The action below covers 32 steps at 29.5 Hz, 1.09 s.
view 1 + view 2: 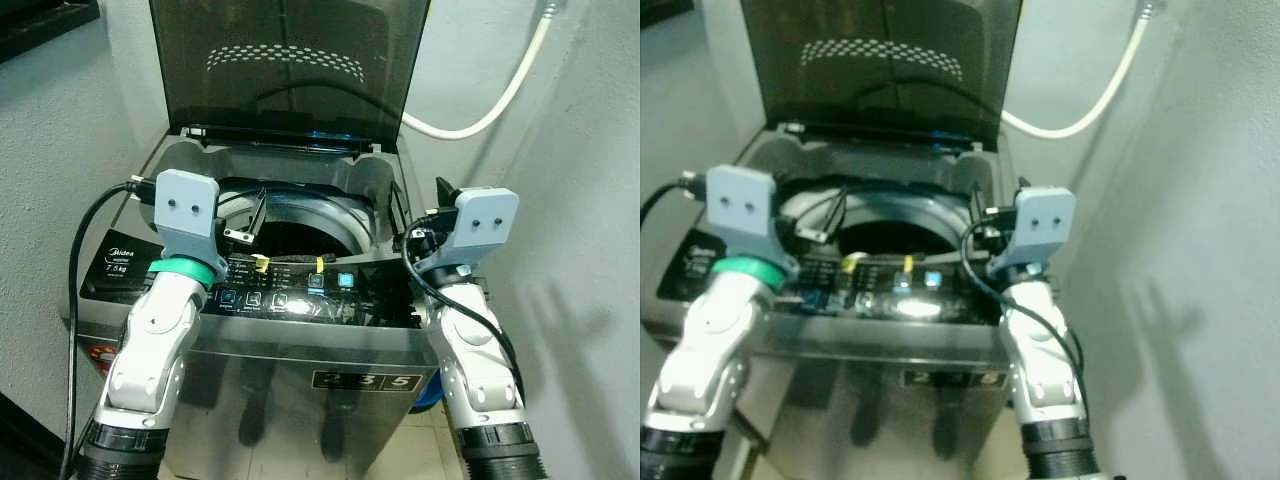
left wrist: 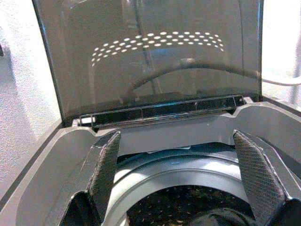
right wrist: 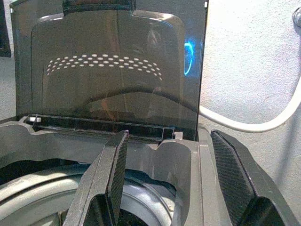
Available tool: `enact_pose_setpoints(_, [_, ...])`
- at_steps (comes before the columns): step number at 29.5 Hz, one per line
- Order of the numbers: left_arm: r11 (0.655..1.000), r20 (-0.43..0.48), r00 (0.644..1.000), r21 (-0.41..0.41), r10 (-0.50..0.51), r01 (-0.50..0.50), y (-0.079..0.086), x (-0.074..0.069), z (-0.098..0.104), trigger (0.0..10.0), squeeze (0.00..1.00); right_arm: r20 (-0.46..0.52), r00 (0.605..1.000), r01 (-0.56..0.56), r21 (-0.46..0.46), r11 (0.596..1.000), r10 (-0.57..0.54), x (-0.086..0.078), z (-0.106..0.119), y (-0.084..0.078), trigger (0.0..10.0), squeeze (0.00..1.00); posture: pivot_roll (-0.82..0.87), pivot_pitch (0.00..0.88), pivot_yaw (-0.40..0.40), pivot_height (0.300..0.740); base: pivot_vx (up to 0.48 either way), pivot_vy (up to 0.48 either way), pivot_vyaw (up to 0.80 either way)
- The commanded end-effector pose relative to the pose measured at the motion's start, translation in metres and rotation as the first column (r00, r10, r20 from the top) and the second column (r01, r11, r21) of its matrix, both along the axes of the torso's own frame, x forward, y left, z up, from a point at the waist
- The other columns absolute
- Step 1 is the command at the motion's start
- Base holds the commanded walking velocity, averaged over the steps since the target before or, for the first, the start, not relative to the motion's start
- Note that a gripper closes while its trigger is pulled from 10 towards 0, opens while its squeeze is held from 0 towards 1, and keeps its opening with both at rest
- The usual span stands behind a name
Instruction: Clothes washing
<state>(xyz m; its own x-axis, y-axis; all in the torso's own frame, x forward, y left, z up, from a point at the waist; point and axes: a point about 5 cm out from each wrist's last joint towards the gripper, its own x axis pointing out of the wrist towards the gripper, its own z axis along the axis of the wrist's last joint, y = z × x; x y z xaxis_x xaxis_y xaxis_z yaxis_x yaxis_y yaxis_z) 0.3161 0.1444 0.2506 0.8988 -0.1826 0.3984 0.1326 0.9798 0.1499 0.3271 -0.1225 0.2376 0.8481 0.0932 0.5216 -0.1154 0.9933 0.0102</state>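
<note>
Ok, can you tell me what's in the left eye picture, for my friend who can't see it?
A top-loading washing machine stands with its dark see-through lid raised, showing the drum inside. The robot's two silver arms reach over the lit control panel, the left end effector and right end effector open and holding nothing. A white hose runs along the wall behind.

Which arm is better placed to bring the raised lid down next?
Probably left. The left pincer faces the middle of the upright lid, open over the drum. The right pincer, also open, sits toward the lid's edge near the hose.
</note>
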Motion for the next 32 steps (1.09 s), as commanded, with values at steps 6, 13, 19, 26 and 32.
enact_pose_setpoints(6, [1.000, -0.005, 1.000, 0.001, 0.002, -0.002, 0.0000, 0.0018, -0.0012, 10.0, 0.00, -0.016, 1.000, -0.004, 0.009, 1.000, 0.005, -0.0001, -0.0049, 0.0006, 10.0, 0.00, 0.03, 0.000, 0.003, 0.740, 0.000, 0.000, 0.00])
enact_pose_setpoints(13, [1.000, -0.006, 1.000, 0.001, 0.002, -0.002, 0.0002, 0.0018, -0.0013, 10.0, 0.00, -0.018, 1.000, -0.004, 0.008, 1.000, 0.004, 0.0000, -0.0052, 0.0009, 10.0, 0.00, 0.03, 0.000, 0.004, 0.740, 0.000, 0.000, 0.00])
enact_pose_setpoints(19, [1.000, -0.007, 1.000, 0.002, 0.002, -0.002, 0.0005, 0.0018, -0.0015, 10.0, 0.00, -0.019, 1.000, -0.004, 0.009, 1.000, 0.005, -0.0002, -0.0056, 0.0013, 10.0, 0.00, 0.03, 0.000, 0.005, 0.740, 0.000, 0.000, 0.00])
enact_pose_setpoints(26, [1.000, -0.007, 1.000, 0.003, 0.002, -0.002, 0.0005, 0.0018, -0.0012, 10.0, 0.00, -0.019, 1.000, -0.005, 0.010, 1.000, 0.005, -0.0005, -0.0058, 0.0017, 10.0, 0.00, 0.03, 0.000, 0.006, 0.740, 0.000, 0.000, 0.00])
enact_pose_setpoints(32, [1.000, -0.006, 1.000, 0.003, 0.002, -0.002, 0.0004, 0.0017, -0.0011, 10.0, 0.00, -0.015, 1.000, -0.004, 0.017, 1.000, 0.004, -0.0011, -0.0057, 0.0018, 10.0, 0.00, 0.03, 0.000, 0.007, 0.740, 0.000, 0.000, 0.00])
